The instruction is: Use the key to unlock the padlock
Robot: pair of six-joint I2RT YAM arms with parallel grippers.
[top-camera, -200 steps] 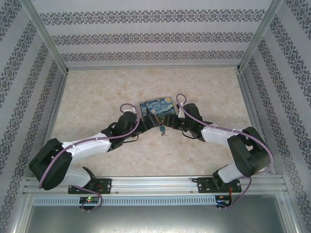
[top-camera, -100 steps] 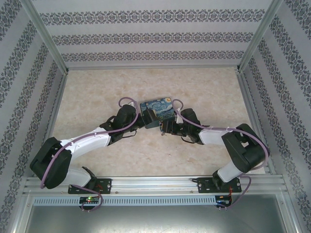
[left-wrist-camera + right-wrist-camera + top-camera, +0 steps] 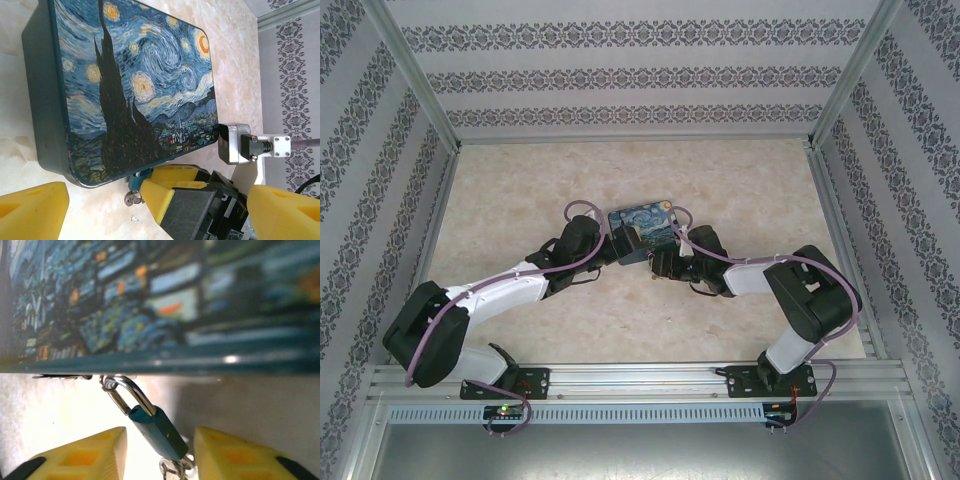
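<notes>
The tiny teal padlock (image 3: 157,429) hangs by its silvery shackle (image 3: 125,392) from the front edge of the starry-night box (image 3: 165,305). The small metal key (image 3: 172,469) with its ring sits at the padlock's lower end. My right gripper (image 3: 160,455) is open, with one yellow finger on each side of the padlock and not touching it. In the left wrist view the padlock (image 3: 137,179) and key (image 3: 131,199) lie beside the right arm's yellow fingers (image 3: 165,197). My left gripper (image 3: 157,205) is open at the box's near-left corner, holding nothing.
The box (image 3: 645,222) lies mid-table on the marbled surface, with the left gripper (image 3: 623,243) and right gripper (image 3: 658,264) crowded at its near edge. Patterned walls and metal posts enclose the table. The right wrist camera (image 3: 235,143) sits close to the box's corner.
The right gripper has moved down toward the table, and its fingers now flank the padlock. The left gripper has stayed at the box's near-left corner.
</notes>
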